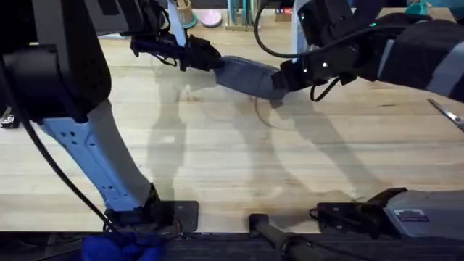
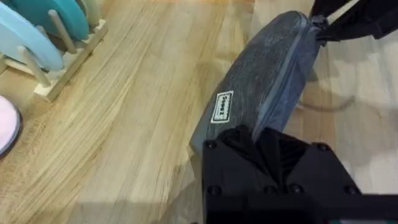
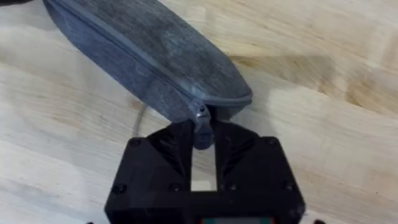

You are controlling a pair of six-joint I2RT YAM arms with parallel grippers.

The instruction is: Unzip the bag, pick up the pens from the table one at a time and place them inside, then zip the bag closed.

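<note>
Grey-blue denim marks the bag (image 1: 250, 77), which in the overhead view sits in the upper middle of the frame, stretched between two grippers above the table (image 1: 217, 159). The left gripper (image 1: 210, 58) pinches its left end, jaws closed on the fabric. The right gripper (image 1: 286, 78) meets its right end. Scissors (image 1: 446, 114) lie at the right edge.

In the left wrist view the bag (image 2: 261, 87) runs from lower centre to upper right, a white label (image 2: 222, 107) on its side and the zipper (image 2: 283, 78) closed along its length. The left gripper (image 2: 264, 140) clamps the near end. The right gripper (image 2: 323, 31) is at the far end at upper right. A wooden rack (image 2: 62, 56) with teal discs stands at upper left, and a pink dish (image 2: 6, 124) lies at the left edge.

In the right wrist view the bag (image 3: 155, 50) slants from upper left to centre. The right gripper (image 3: 202, 134) has its jaws closing on the zipper pull (image 3: 200, 115) at the bag's rounded end.
</note>
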